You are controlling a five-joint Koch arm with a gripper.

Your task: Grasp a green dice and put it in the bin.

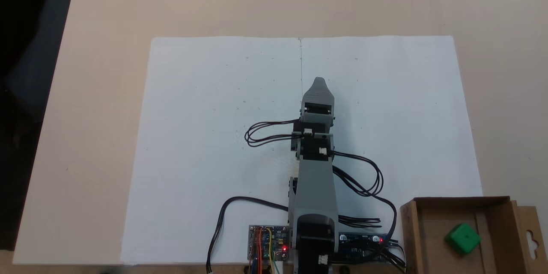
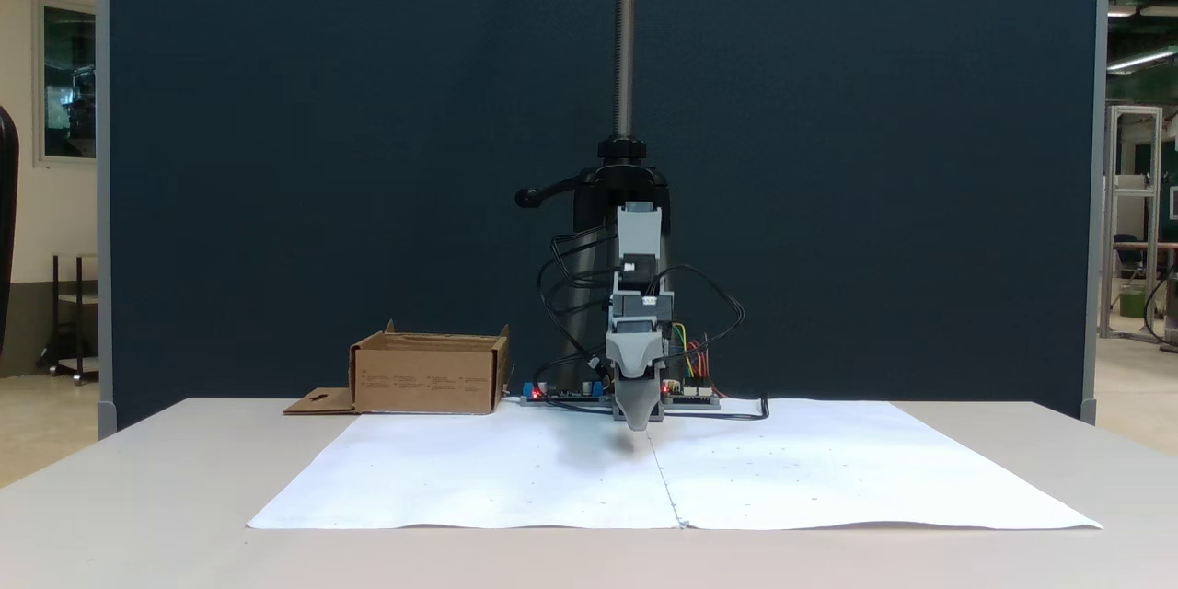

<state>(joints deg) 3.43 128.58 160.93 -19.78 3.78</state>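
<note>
The tool (image 1: 319,82) sits at the end of the gray arm (image 1: 314,180) and points toward 12 o'clock in the view from above. In the front view the tool (image 2: 637,423) hangs with its tip just above the white paper (image 2: 515,479). The two jaws are a little apart, so the tool is part open, and it holds nothing.

The green dice (image 1: 462,238) is well apart from the tool, at about 4 o'clock from it in the view from above. It lies inside the bin (image 1: 411,231), on the brown floor, turned a bit so a corner points down the picture. It is a cube, so no side is longer.

In the front view the bin (image 2: 428,375) stands at 9 o'clock from the arm, with its flap (image 2: 317,402) flat on the surface.

The surface (image 1: 94,94) is pale. The paper is two sheets side by side. Black wires (image 1: 364,175) loop from the arm. A dark blue wall (image 2: 322,156) stands behind.
</note>
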